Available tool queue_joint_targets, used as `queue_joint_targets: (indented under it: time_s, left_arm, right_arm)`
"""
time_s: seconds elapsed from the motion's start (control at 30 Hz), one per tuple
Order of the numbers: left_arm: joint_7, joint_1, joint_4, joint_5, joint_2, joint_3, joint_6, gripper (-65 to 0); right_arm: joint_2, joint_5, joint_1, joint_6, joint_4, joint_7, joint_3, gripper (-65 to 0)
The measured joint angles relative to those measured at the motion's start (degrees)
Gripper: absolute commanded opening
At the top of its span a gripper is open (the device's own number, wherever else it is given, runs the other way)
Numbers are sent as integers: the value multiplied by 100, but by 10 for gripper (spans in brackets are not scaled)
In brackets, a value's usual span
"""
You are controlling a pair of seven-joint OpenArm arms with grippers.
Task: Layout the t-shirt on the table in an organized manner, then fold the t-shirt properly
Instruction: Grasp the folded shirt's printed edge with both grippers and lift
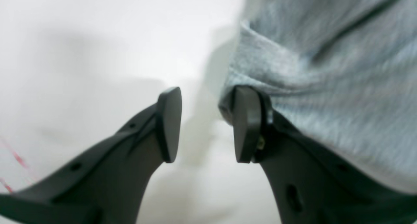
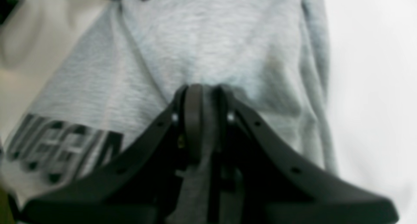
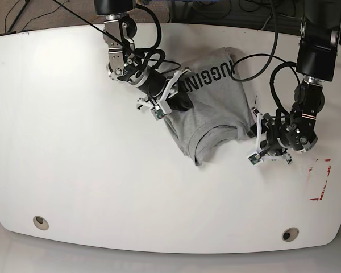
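The heather-grey t-shirt [image 3: 213, 111] lies bunched near the middle of the white table [image 3: 74, 142], its black lettering [image 3: 207, 79] facing the far edge. My right gripper [image 3: 171, 105] is at the shirt's left edge. In the right wrist view this gripper [image 2: 202, 98] is shut on a fold of the t-shirt [image 2: 211, 38]. My left gripper [image 3: 254, 132] is raised above the table at the shirt's right edge. In the left wrist view it [image 1: 207, 124] stands open with nothing between its fingers. The t-shirt [image 1: 325, 71] rests against the outer side of one fingertip [image 1: 246, 123].
Two metal grommet holes [image 3: 40, 222] [image 3: 290, 234] sit near the table's front edge. A red-lined mark [image 3: 321, 179] lies right of my left gripper, and shows in the left wrist view [image 1: 14, 157]. Black cables [image 3: 261, 57] loop over the table's far side.
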Motion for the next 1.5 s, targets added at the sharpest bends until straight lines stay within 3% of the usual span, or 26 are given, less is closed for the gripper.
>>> queue_joint_targets:
  time_s: [0.2, 0.47, 0.63, 1.07, 1.17, 1.37, 1.5]
  left_arm:
    - [74, -343, 332, 4, 140, -168, 4, -424]
    - [693, -92, 1534, 9, 251, -892, 31, -424]
    - [1158, 614, 2371, 39, 428, -1259, 24, -424]
    - [1226, 2656, 3171, 42, 997, -1484, 0, -425]
    - [1207, 2835, 3169, 50, 1058, -1488, 7, -425]
    - [584, 3060, 2898, 26, 1071, -1491, 9, -425]
    - [485, 3047, 2492, 24, 933, -1449, 4, -425]
  right_arm:
    - [-15, 35, 90, -4, 723, -400, -7, -564]
    - [28, 15, 105, -2, 1342, -872, 26, -564]
    - [28, 22, 26, 31, 1423, -927, 26, -566]
    - [46, -37, -50, 39, 957, -931, 33, -568]
    - [68, -28, -39, 42, 686, -859, 35, -569]
    - [190, 33, -46, 37, -70, -107, 31, -569]
    - [208, 96, -57, 28, -457, 382, 39, -569]
